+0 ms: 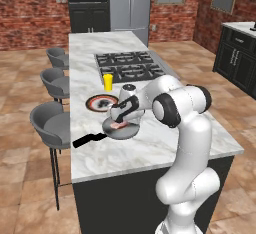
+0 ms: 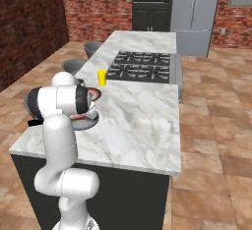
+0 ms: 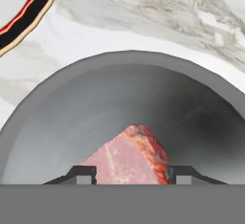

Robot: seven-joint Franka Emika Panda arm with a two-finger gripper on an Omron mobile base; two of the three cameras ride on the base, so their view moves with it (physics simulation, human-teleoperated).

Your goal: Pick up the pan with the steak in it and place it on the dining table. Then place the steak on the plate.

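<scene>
The grey pan (image 1: 123, 132) rests on the marble dining table (image 1: 150, 150), its black handle (image 1: 88, 139) pointing toward the stools. The pink steak (image 3: 129, 153) lies inside the pan (image 3: 129, 89). My gripper (image 3: 131, 175) reaches down into the pan, and its fingertips (image 3: 86, 174) sit against both sides of the steak. In the left base view the gripper (image 1: 120, 122) hangs over the steak (image 1: 118, 126). The red-rimmed plate (image 1: 100, 103) lies just beyond the pan, and its rim (image 3: 28, 19) shows at the upper left of the hand view. My arm hides most of the pan (image 2: 91, 122) in the right base view.
A yellow cup (image 1: 108, 82) stands behind the plate, in front of the built-in stove (image 1: 130, 65). Three grey stools (image 1: 50, 123) line the table's left side. Bare marble (image 2: 142, 121) stretches to the right of the pan.
</scene>
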